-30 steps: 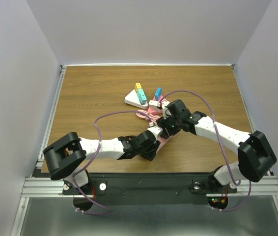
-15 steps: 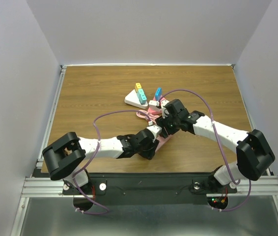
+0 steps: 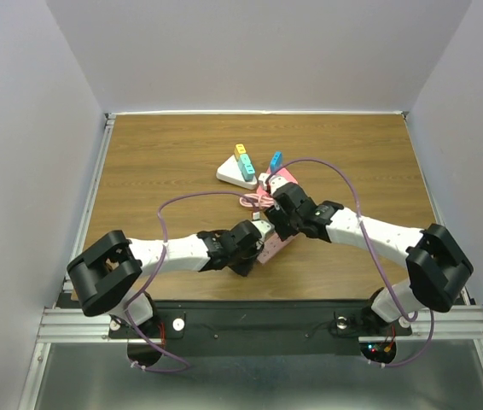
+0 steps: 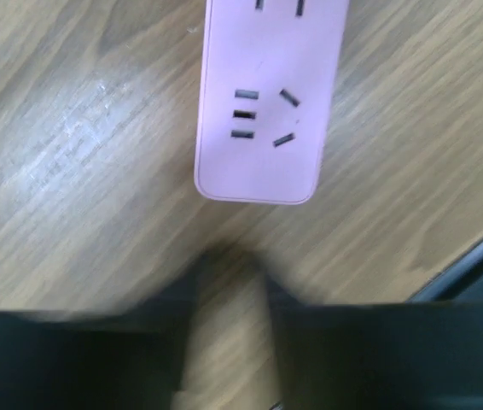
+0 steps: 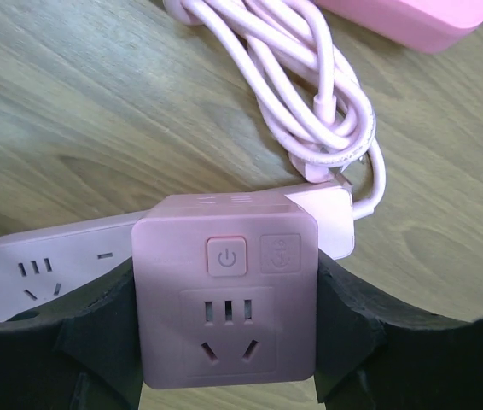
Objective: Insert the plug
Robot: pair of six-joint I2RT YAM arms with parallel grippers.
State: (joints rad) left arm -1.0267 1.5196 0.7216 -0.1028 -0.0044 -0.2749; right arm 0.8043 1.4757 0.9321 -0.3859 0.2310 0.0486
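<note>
My right gripper (image 5: 224, 335) is shut on a pink cube-shaped plug (image 5: 224, 290), whose face shows a power button and sockets. The cube hangs just over one end of a pink power strip (image 5: 45, 269) lying flat on the wooden table. In the top view the right gripper (image 3: 278, 218) sits above that strip (image 3: 269, 248). My left gripper (image 3: 254, 246) is at the strip's near-left side. In the left wrist view the strip's end (image 4: 263, 111) lies ahead of the blurred dark fingers (image 4: 113, 350), which stand open with only bare wood between them.
A coiled pink cable (image 5: 301, 85) lies beyond the cube, beside another pink block (image 5: 412, 17). A white power strip (image 3: 235, 175) with yellow and teal plugs sits farther back, with a blue plug (image 3: 275, 160) next to it. Purple arm cables arc over the table.
The right gripper has barely moved, still holding the pink cube over the strip. The left gripper has shifted slightly left and its jaws have narrowed a lot.
</note>
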